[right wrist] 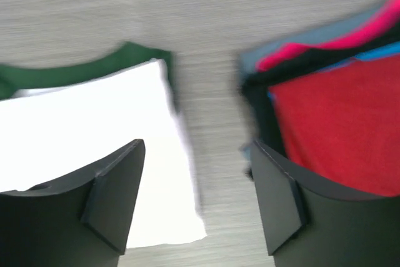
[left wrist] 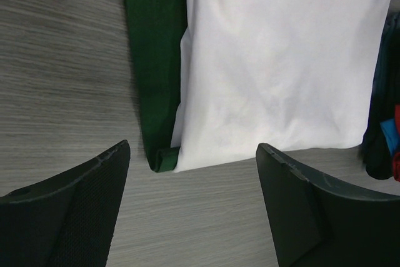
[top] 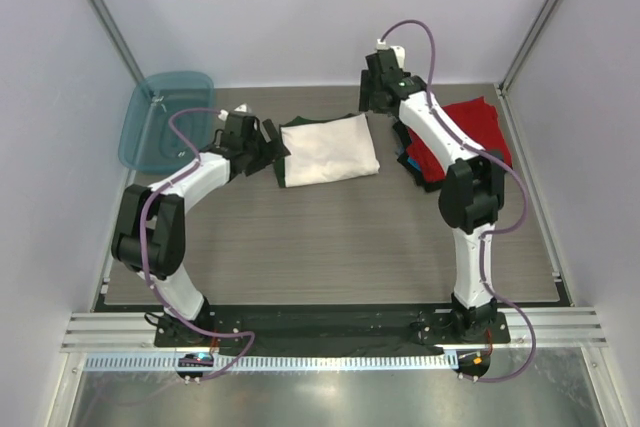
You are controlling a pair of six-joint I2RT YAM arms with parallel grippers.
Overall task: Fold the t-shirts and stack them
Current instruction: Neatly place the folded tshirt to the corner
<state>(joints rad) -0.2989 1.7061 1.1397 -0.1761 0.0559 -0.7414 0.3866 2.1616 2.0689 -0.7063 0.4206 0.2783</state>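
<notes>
The folded white t-shirt [top: 328, 150] lies near the far edge of the table [top: 330, 247], its long axis left-right, between both arms. The left fingers [left wrist: 81, 204] and right fingers [right wrist: 94, 211] gape wide, empty. The red-topped stack [top: 480, 127] by the right edge is nearer the right arm.

On my left wrist feed, the left gripper [left wrist: 192, 154] has its black jaws spread wide and empty over the grey wood-grain tabletop [left wrist: 62, 60]. Just beyond lies the folded white cloth t-shirt [left wrist: 275, 67], a dark green sleeve [left wrist: 153, 60] showing along one edge.
</notes>
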